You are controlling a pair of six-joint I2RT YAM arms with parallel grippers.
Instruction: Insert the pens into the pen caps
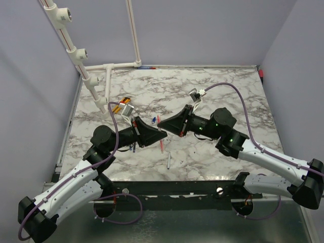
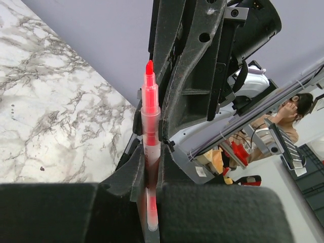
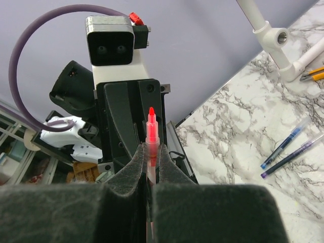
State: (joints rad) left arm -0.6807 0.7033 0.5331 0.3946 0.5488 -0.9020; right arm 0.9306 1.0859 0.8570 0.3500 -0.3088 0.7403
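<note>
A red-pink pen (image 1: 161, 142) with a clear barrel is held up over the middle of the marble table, and both grippers have it. My left gripper (image 2: 150, 162) is shut on the barrel, and the pen's red pointed end (image 2: 149, 76) sticks up past its fingers. My right gripper (image 3: 151, 152) faces it and is shut on the same pen just below that red end (image 3: 151, 121). In the top view the two grippers (image 1: 160, 129) meet tip to tip. Two dark blue pens (image 3: 286, 149) lie on the table. I cannot make out the pen caps.
A whitish pen (image 1: 168, 161) lies near the front edge of the marble. A yellow-and-black tool (image 1: 120, 105) sits by the white pipe frame (image 1: 96, 88) at the back left. Walls close the table on three sides.
</note>
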